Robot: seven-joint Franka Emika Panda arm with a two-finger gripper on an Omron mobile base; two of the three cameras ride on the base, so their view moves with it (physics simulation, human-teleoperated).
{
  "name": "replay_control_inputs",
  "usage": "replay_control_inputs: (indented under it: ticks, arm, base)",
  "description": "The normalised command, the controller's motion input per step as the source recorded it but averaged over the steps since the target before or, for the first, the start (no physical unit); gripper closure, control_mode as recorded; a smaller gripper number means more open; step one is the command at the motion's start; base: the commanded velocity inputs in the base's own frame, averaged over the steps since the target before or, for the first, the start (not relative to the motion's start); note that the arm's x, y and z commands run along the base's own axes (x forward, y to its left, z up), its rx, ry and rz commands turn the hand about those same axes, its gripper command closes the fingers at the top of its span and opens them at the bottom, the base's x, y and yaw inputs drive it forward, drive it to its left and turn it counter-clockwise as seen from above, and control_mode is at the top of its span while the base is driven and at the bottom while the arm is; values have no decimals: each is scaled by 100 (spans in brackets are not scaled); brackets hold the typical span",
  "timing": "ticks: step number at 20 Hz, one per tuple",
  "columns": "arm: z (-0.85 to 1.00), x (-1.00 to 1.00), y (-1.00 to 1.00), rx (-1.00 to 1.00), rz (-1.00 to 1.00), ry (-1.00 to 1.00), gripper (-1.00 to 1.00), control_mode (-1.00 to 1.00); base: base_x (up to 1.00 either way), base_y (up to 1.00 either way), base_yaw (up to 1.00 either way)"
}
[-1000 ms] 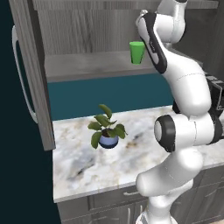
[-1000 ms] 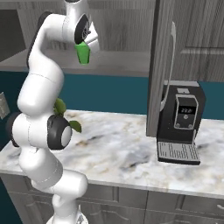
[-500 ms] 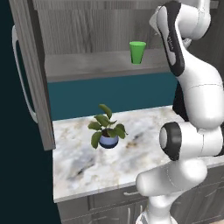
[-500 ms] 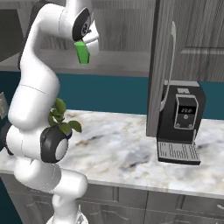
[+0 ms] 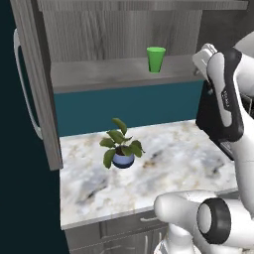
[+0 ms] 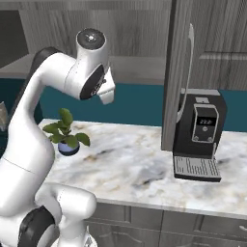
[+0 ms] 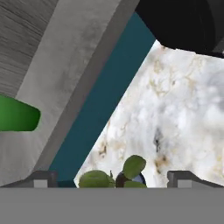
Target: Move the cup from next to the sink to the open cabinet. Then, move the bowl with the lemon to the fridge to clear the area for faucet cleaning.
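The green cup [image 5: 156, 59] stands upright on the shelf of the open cabinet [image 5: 99, 77], free of any grip. In the hand view the cup [image 7: 17, 114] lies at the left edge, on the same grey shelf [image 7: 65, 78]. My gripper [image 7: 112, 178] is open, its fingertips [image 7: 43, 177] far apart with nothing between them. It is well clear of the cup and looks down over the counter. My hand [image 5: 205, 55] hangs to the right of the cup, in front of the shelf. The sink, bowl, lemon, fridge and faucet are out of view.
A small blue plant pot [image 5: 122, 158] sits on the marble counter [image 5: 163, 163]. A black coffee machine [image 6: 202, 130] stands at the right. The cabinet's open door [image 5: 32, 94] with its curved handle juts out at the left, and a second door [image 6: 176, 72] hangs beside the machine.
The gripper has let go of the cup and drawn back from the shelf, rightward and lower. The cup stays standing on the shelf.
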Motion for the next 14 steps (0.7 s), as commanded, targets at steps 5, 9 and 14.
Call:
replay_control_inputs:
  ticks: [5,9,14]
  arm:
    - [-100,-100,0,-1,0,-16,-100,-100]
    - [-100,-100,0,0,0,-3,-100,-100]
    - [-68,-95,-11,0,0,-18,-100,-100]
  base:
    - [0,0,0]
    - [0,0,0]
    - [0,0,0]
